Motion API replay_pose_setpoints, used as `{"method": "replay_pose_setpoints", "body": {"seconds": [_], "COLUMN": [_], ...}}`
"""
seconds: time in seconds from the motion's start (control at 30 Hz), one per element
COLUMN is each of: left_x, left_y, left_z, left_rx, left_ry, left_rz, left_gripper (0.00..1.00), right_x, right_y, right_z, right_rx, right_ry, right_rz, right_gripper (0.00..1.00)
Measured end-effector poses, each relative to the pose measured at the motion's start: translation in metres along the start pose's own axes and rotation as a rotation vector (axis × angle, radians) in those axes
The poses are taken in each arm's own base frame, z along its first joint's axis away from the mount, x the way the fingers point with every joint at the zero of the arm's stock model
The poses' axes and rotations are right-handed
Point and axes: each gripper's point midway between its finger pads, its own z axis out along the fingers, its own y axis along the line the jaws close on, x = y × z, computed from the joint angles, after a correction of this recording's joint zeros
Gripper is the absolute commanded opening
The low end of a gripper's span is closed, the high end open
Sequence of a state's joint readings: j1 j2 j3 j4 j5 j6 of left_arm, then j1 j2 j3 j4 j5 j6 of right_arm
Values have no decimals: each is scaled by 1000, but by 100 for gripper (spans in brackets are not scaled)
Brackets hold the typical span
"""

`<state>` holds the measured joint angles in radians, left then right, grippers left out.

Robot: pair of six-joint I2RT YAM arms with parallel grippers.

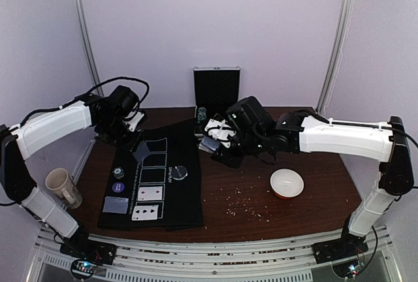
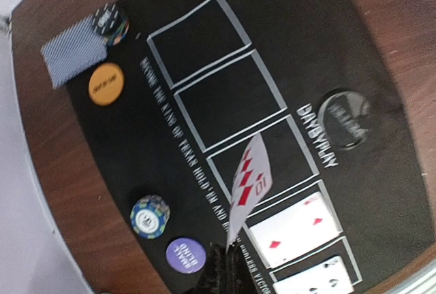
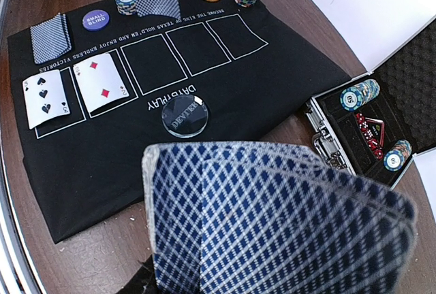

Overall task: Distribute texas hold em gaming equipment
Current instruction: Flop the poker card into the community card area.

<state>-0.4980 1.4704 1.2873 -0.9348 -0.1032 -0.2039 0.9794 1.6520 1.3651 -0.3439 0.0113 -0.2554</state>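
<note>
- The left jaws are pinched shut on one edge of the ten of diamonds [image 2: 251, 182]. It hangs tilted above the mat [image 2: 381, 103], over the third outline, beside the two face-up cards [image 2: 293, 229].
- The right jaws stand part open, clamped on the fanned deck [image 3: 272, 219] just off the mat's far-right corner, near the case [image 3: 381, 124].
- Gripped by a thin edge, the ten may twist on release and land askew, overlapping the diamond card in the next outline.
- The loose fan could shed cards onto the table if the grip slackens.
- Only the left wrist view reads the ten's face; the top view shows its grey back.
- The right wrist view shows the chips [image 3: 359, 93] inside the case most clearly, yet there the deck hides its own jaws.
</note>
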Motion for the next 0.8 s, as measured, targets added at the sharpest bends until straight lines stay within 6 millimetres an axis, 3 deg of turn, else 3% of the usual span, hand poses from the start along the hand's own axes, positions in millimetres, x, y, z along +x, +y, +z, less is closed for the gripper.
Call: {"method": "replay_pose_setpoints", "body": {"seconds": [0.1,0.33,0.6,0.8], "left_x": [23,40,55,57], "left_y": [20,42,14,-12], "left_z": [20,42,83,110], "left_rx": [-132,-319,-333,-225], "left_ry": [124,237,331,345], "left_rz": [-9,12,109,100], "left_gripper": [0,0,0,0], "right_x": [0,1,2,2], "right_y": [0,0,0,0], "right_z": [0,0,0,0], "right_rx": [0,-1,-3,-3], "right_ry": [1,4,6,6], "right_rz": [0,1,1,2], "right_gripper": [47,47,47,47]}}
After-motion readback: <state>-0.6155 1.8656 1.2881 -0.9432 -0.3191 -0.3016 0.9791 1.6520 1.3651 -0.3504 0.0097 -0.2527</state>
